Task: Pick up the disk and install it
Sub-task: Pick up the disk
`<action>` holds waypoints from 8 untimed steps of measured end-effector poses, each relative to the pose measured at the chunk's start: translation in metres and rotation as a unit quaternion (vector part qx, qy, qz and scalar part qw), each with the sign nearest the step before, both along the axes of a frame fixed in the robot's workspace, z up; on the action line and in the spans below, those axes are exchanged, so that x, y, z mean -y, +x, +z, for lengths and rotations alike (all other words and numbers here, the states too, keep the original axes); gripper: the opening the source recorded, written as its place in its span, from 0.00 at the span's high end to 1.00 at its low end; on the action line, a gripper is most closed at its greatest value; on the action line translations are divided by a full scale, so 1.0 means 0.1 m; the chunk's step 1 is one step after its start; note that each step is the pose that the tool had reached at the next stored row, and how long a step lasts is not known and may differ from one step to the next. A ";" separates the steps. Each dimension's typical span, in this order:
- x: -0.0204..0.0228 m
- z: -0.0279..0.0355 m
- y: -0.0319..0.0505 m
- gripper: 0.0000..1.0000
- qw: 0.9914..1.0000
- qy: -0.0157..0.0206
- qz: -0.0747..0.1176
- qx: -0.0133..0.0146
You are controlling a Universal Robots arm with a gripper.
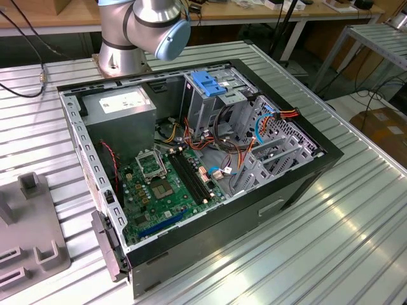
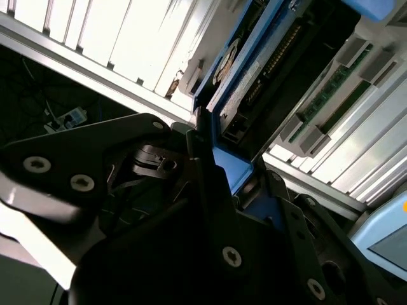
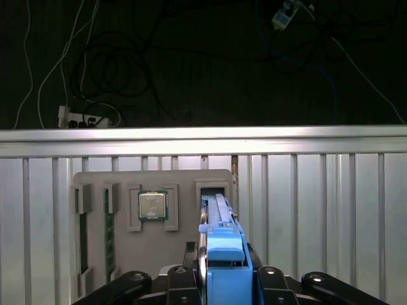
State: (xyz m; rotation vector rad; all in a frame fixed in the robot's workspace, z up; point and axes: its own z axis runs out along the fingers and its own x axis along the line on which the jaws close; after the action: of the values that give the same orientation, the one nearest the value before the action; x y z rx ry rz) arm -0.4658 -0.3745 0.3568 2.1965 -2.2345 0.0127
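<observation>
The disk (image 3: 219,244) stands on edge over a slot of a grey parts tray (image 3: 184,248). Its bright blue carrier rail faces the camera in the first wrist view. My gripper (image 3: 224,278) has a black finger pressed against each side of that rail, so it is shut on the disk. In the second wrist view the disk (image 2: 254,76) runs edge-on away from the gripper (image 2: 227,170), showing its grey metal, connector pins and blue rail. The open computer case (image 1: 299,184) lies on its side, with a blue bracket (image 1: 210,82) on top of its grey drive cage (image 1: 202,108).
The tray also holds a processor chip (image 3: 152,205) and memory sticks (image 3: 109,235). It rests on a slatted aluminium table (image 1: 331,241), beyond whose edge (image 3: 203,135) cables lie on a dark floor. Inside the case are a green motherboard (image 1: 162,190), loose wires and a power supply (image 1: 121,105).
</observation>
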 end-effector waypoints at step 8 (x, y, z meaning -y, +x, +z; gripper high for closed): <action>0.000 0.125 0.000 0.63 1.000 0.000 0.000 0.000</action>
State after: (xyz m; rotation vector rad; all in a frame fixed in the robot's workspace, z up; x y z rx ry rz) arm -0.4658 -0.3745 0.3693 2.1965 -2.2345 0.0127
